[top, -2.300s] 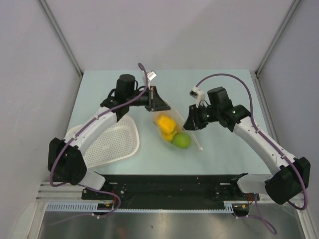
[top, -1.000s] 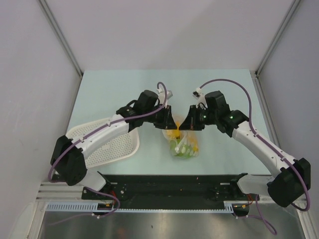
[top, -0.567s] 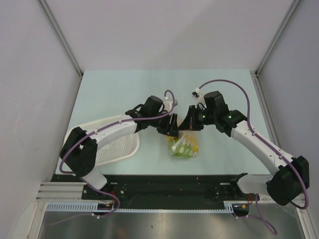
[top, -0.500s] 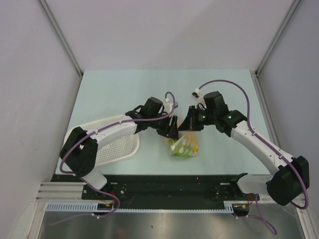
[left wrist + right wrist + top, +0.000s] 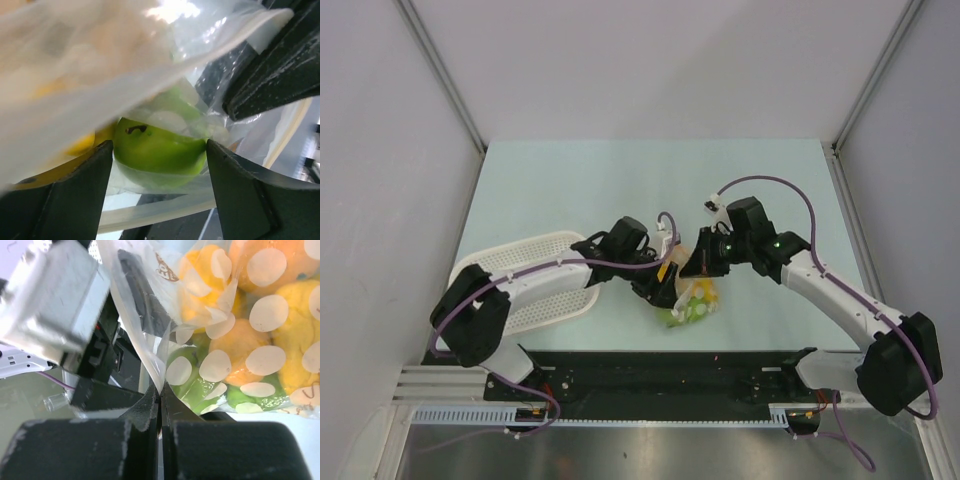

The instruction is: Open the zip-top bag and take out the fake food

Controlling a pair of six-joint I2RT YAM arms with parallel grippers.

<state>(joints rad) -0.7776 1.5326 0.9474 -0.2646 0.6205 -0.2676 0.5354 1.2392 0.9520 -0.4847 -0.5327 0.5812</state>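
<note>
White basket (image 5: 535, 285) sits at the left of the table (image 5: 620, 180), nothing in it that I can see. Just right of it the left claw (image 5: 662, 287) is released: its fingers (image 5: 65, 200) stand wide apart on either side of a green apple (image 5: 155, 145) seen bare through the bag's open mouth. I can't tell whether the pads touch the plastic. The zip-top bag (image 5: 692, 300) is near centre, between the two claws, with the fake food (image 5: 280, 370) all inside it as orange, yellow and green pieces bunched at the bottom. I can't tell whether it rests on the table or hangs. On the right, the right claw (image 5: 161, 400) is clenched on a thin pleat of the bag's film, with no fruit between its fingers. Handling, my read: the film is thin, soft and slick, so it will crumple and slip rather than push back. A pinch on a single layer mid-panel just drags the whole pouch along. The fruits look light and round, so they will shift and roll inside and offer nothing firm to brace against through the plastic. The best hold is probably the stiffer zip strip — one claw on each lip, pulled apart. A pale thicker band along the near edge in the left wrist view may be that strip, but I'm not sure. The zip is already parted. Avoid squeezing the belly, since that only traps fruit.
</note>
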